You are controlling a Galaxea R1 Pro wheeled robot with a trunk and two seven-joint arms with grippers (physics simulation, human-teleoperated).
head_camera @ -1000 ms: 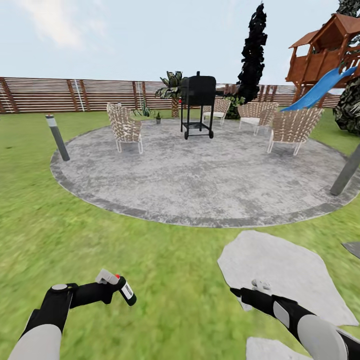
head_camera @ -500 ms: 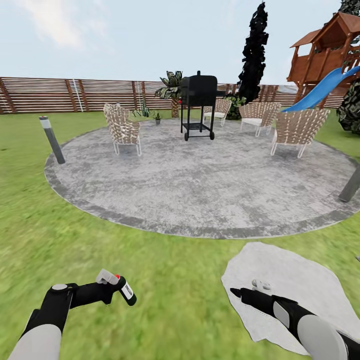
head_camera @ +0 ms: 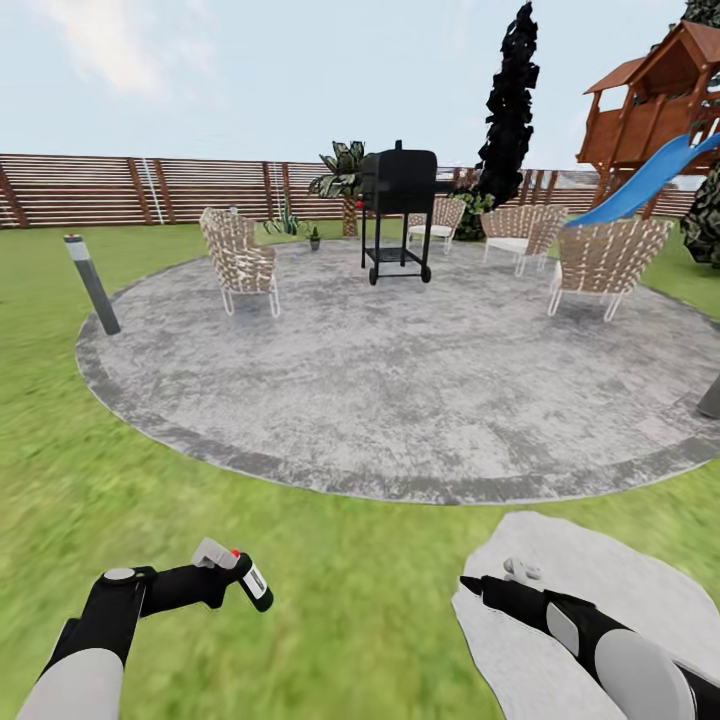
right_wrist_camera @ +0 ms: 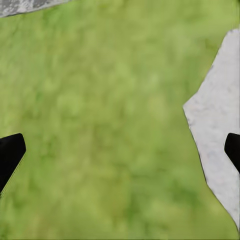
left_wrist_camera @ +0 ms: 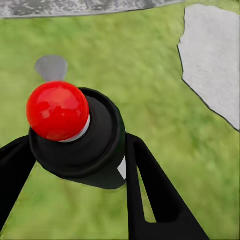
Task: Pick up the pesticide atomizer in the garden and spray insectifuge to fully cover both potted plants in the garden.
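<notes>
clamped between the fingers of the left gripper (head_camera: 228, 573), the pesticide atomizer (head_camera: 252, 582) is held at seven o'clock over the lawn (head_camera: 330, 560), its red top (left_wrist_camera: 57, 110) seen from the left wrist. at five o'clock the right gripper (right_wrist_camera: 120, 150) is spread wide and empty beside a stepping stone (head_camera: 610, 590).

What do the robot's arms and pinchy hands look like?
Each arm has a pale grey rounded forearm, then a black wrist. The left gripper and right gripper have slim black pointed fingers. Small light grey blocks sit on both wrists.
</notes>
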